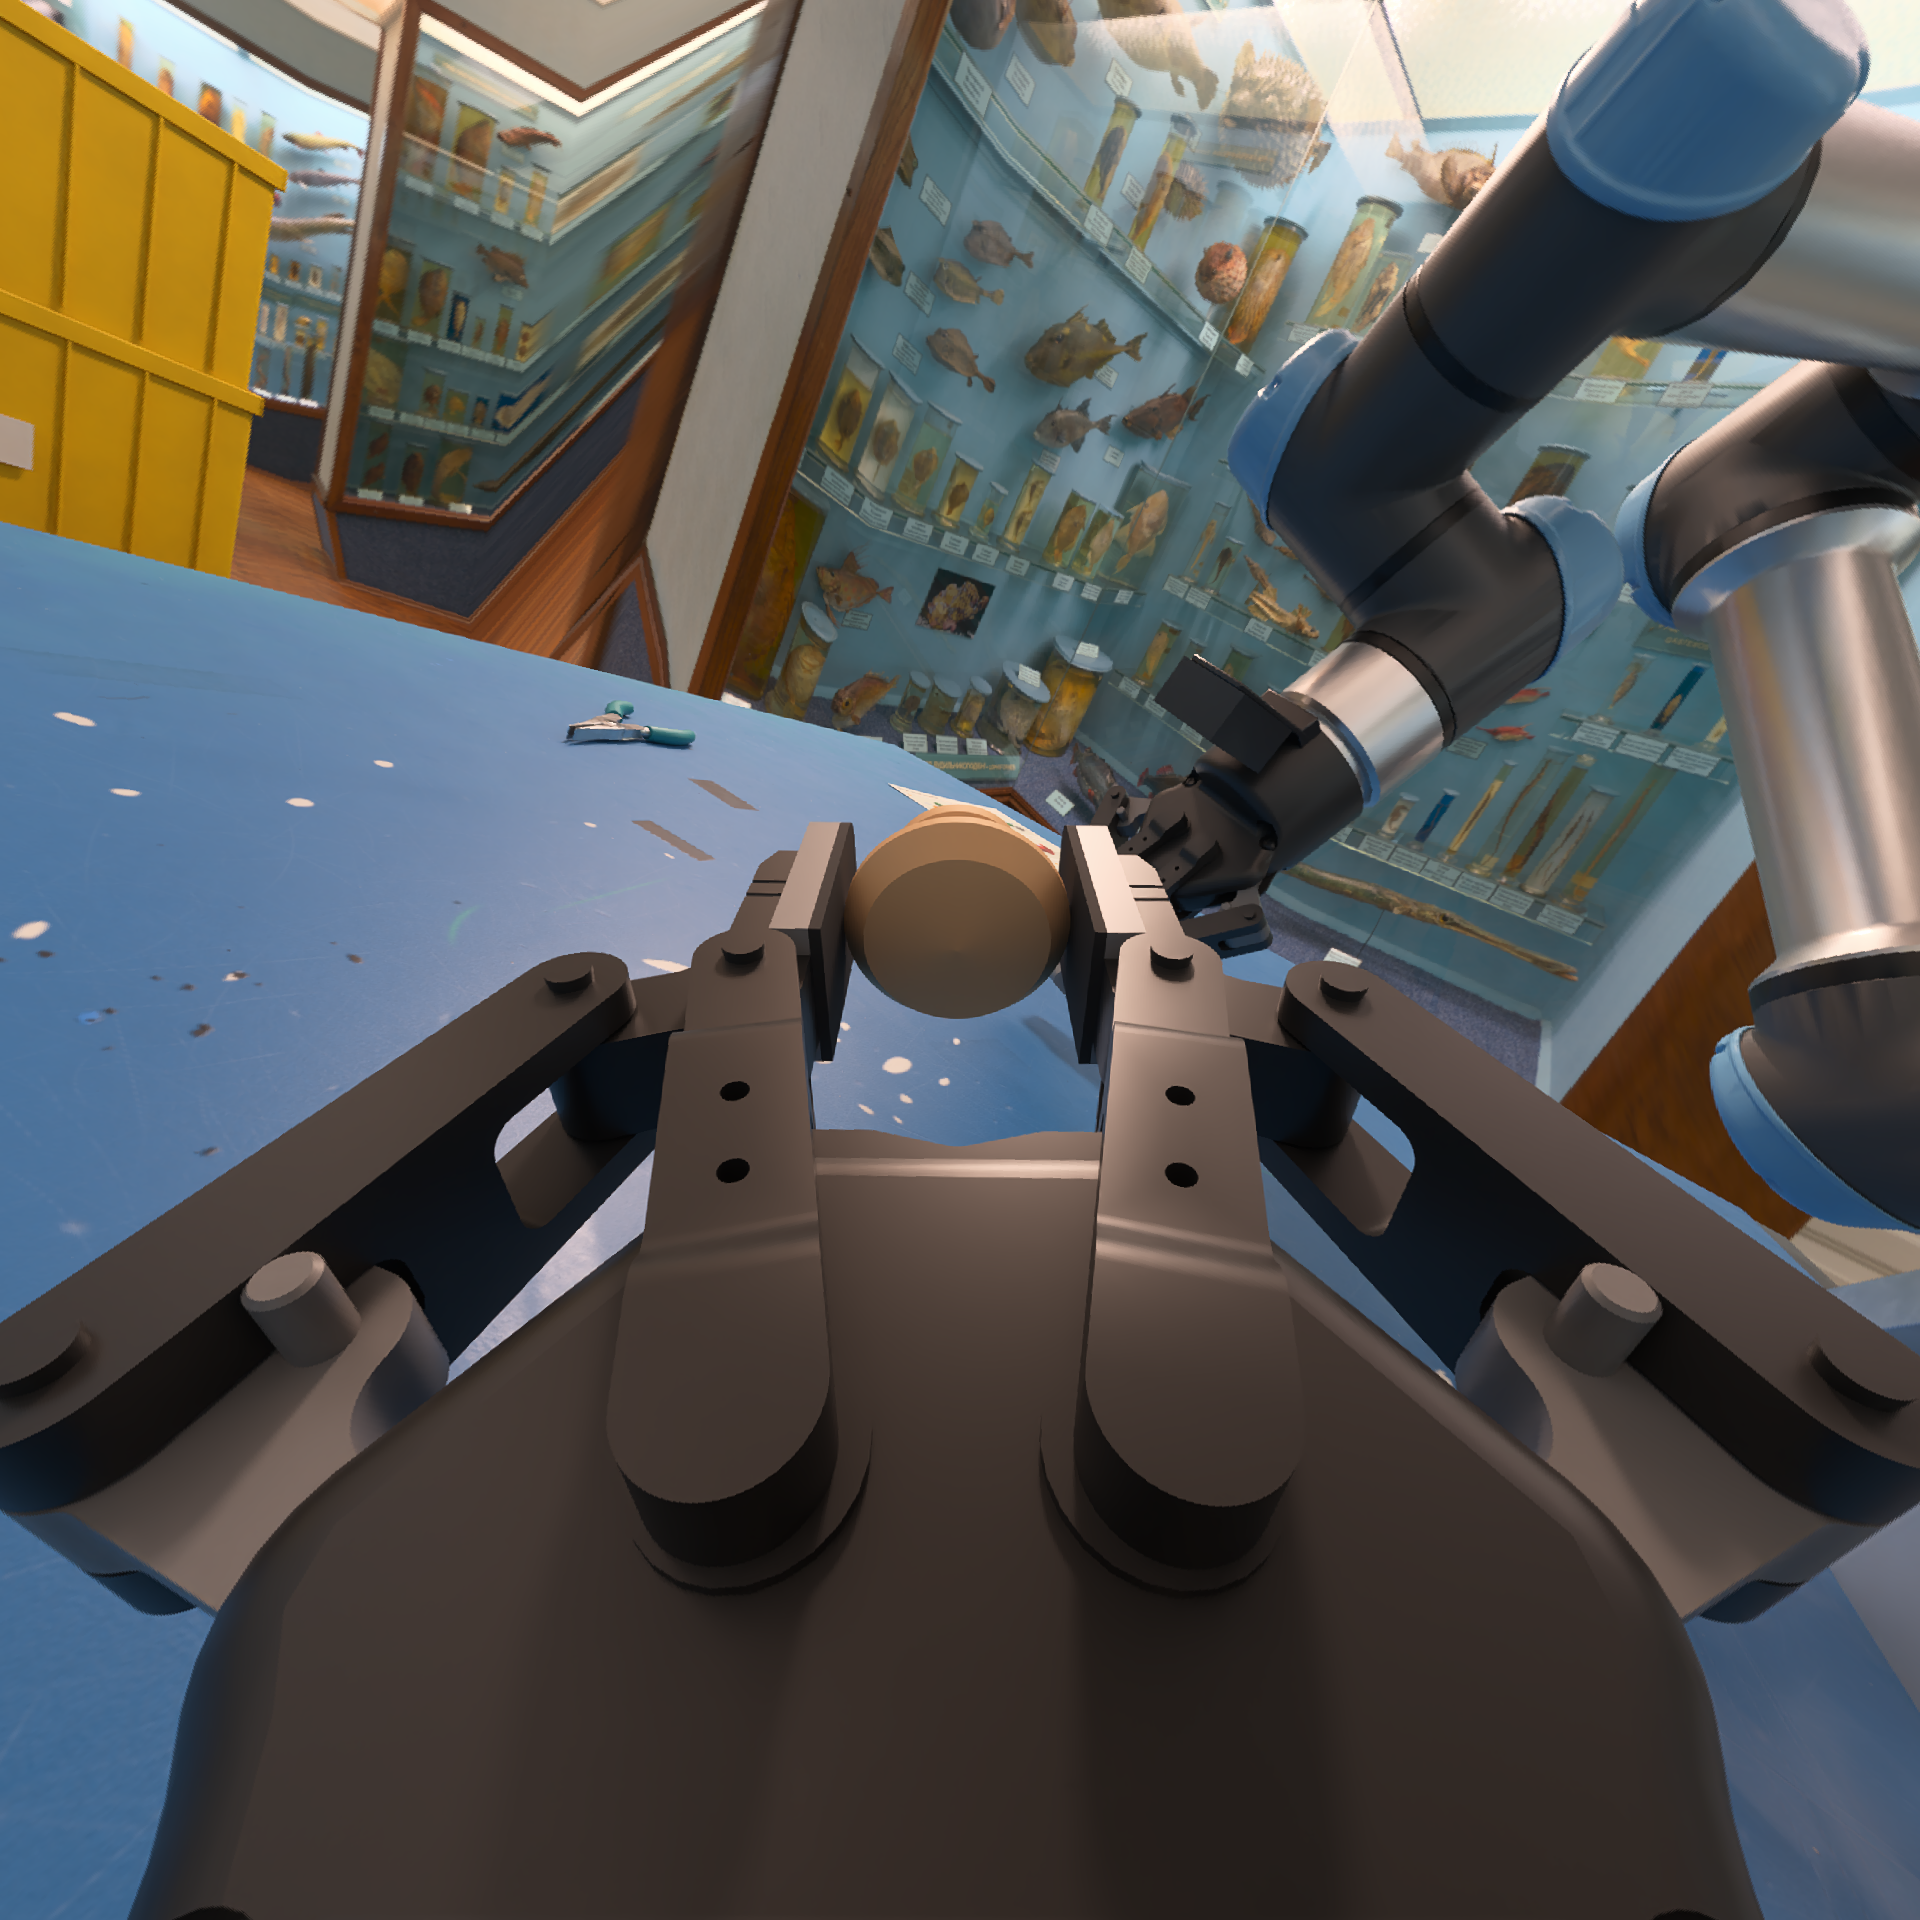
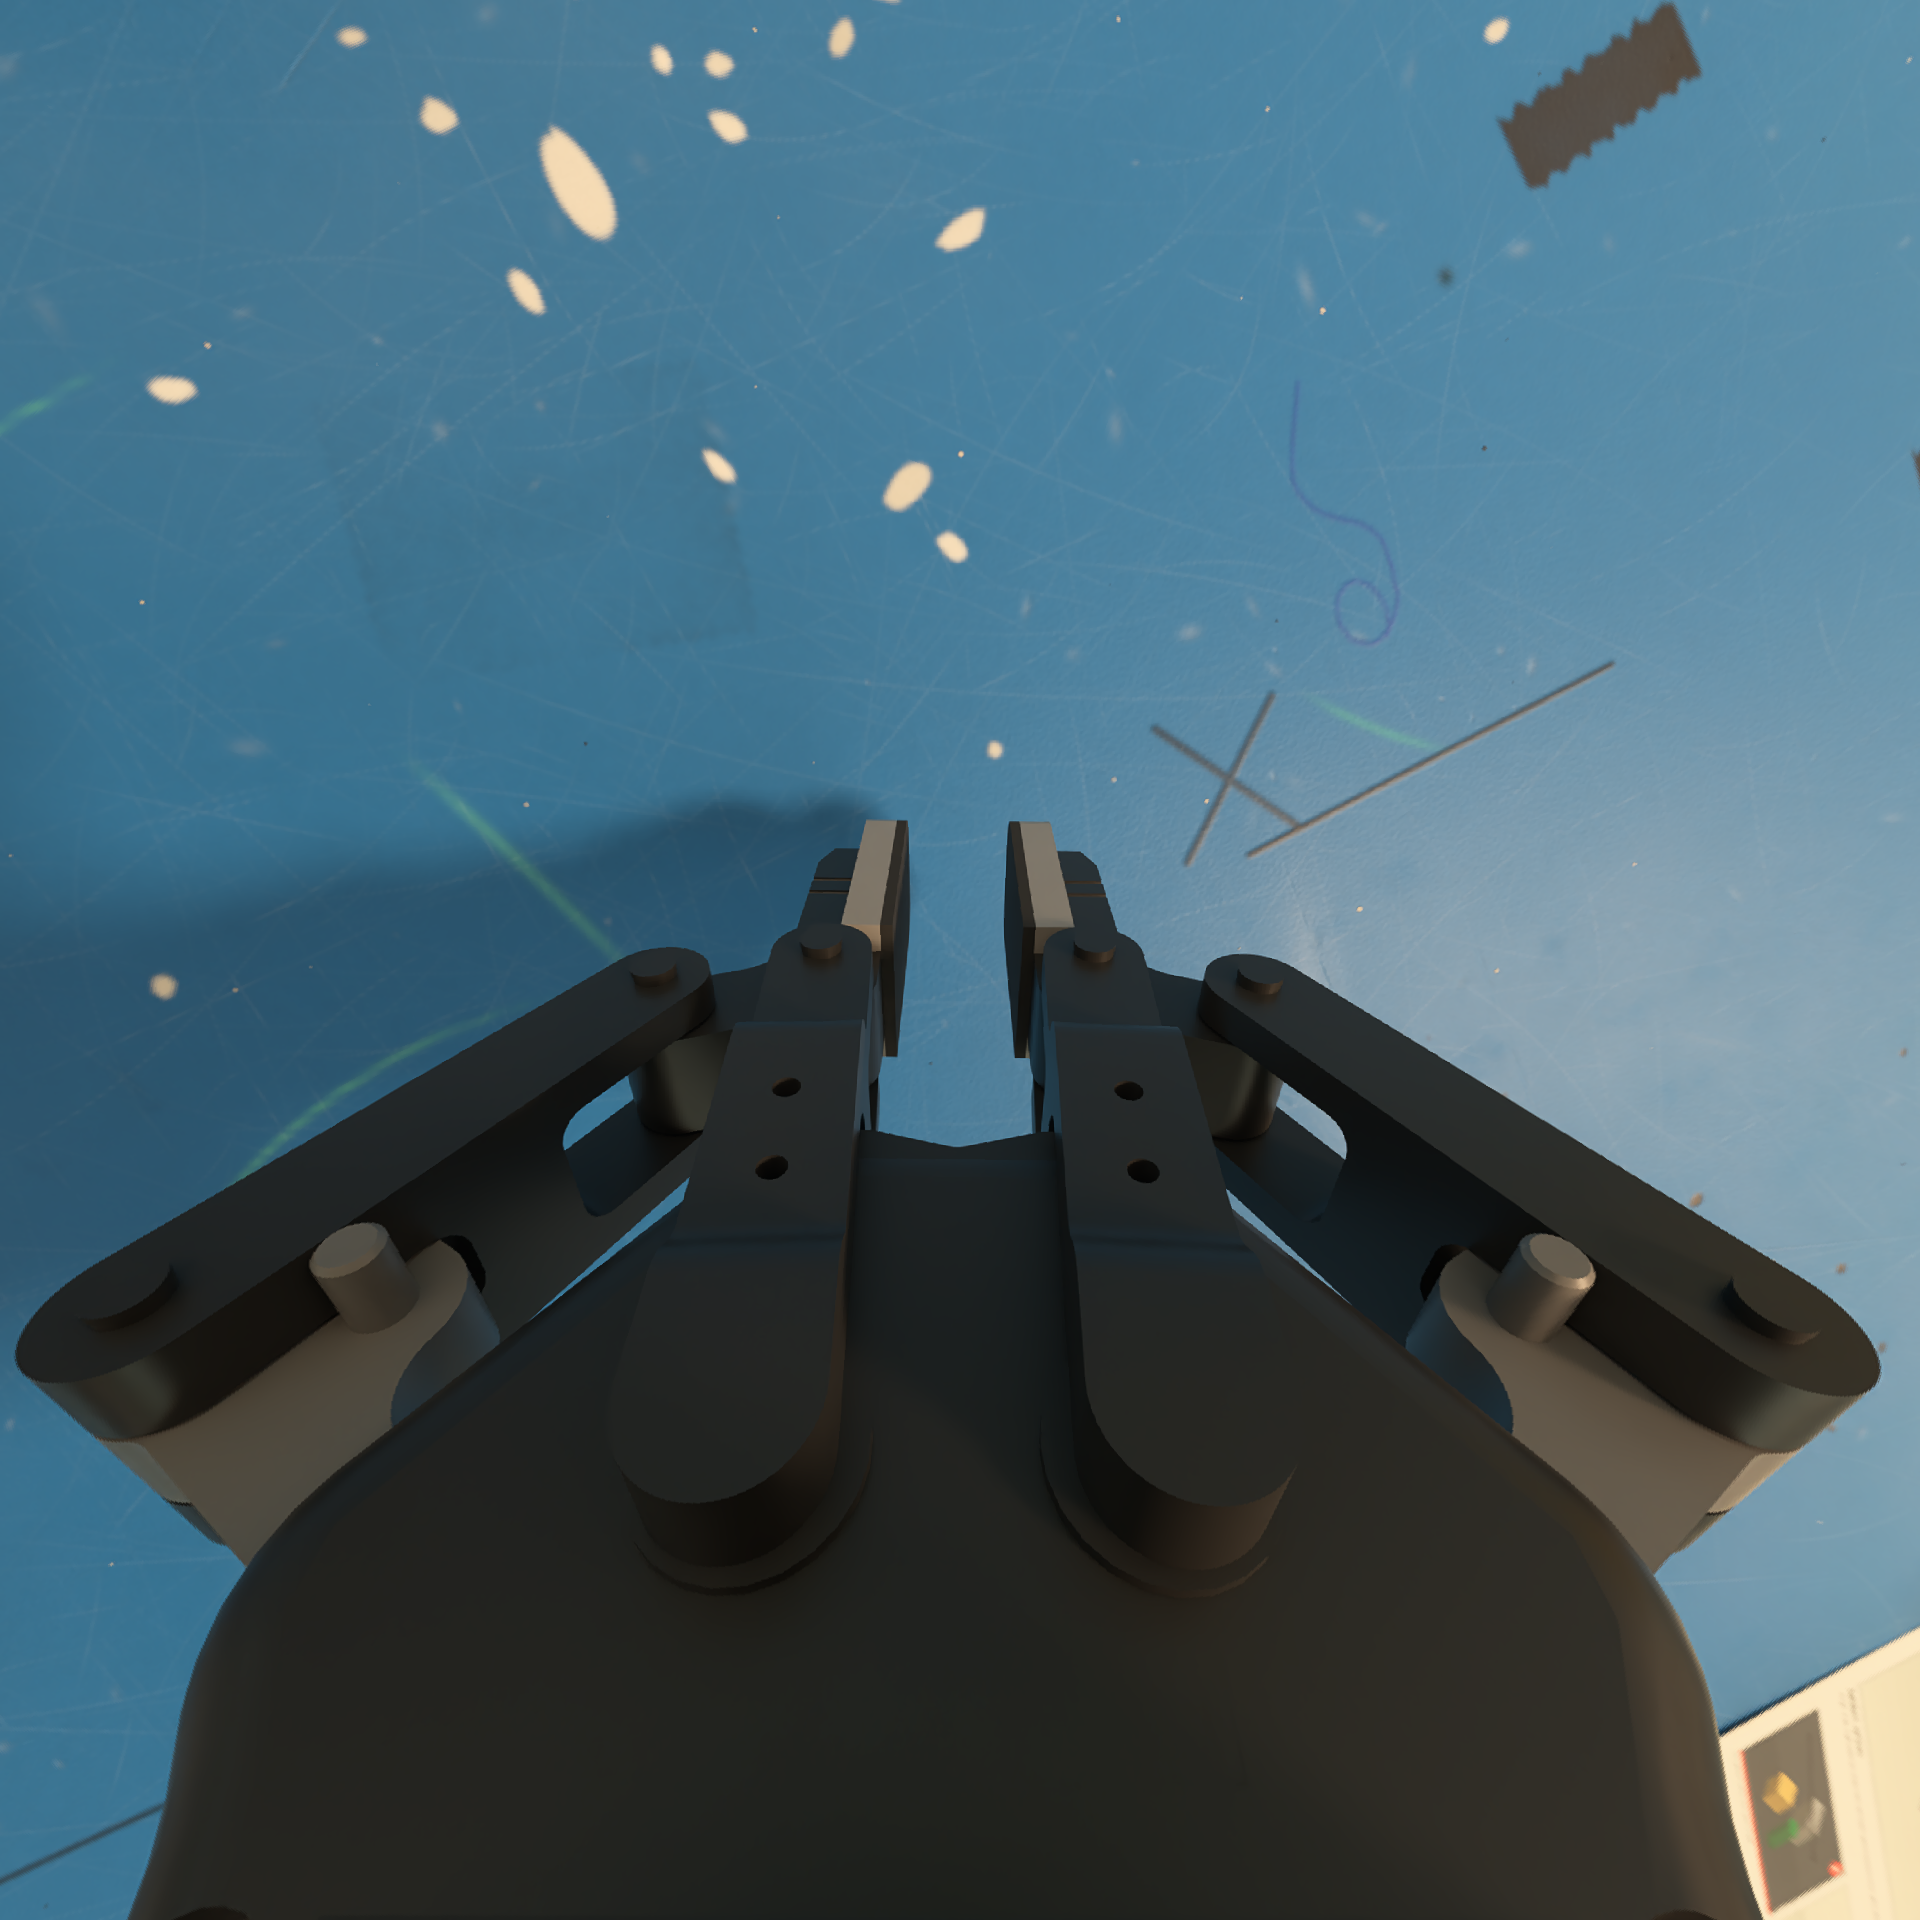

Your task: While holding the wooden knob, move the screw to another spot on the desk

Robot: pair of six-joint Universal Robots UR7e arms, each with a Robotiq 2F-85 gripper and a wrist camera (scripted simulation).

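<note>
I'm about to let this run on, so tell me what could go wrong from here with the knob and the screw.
1. The left gripper holds the round tan wooden knob only at its curved sides, above the blue desk; it could slip out.
2. The right gripper is open and empty, while the screw can't be made out in its view; a reach may miss it or roll it.
</note>
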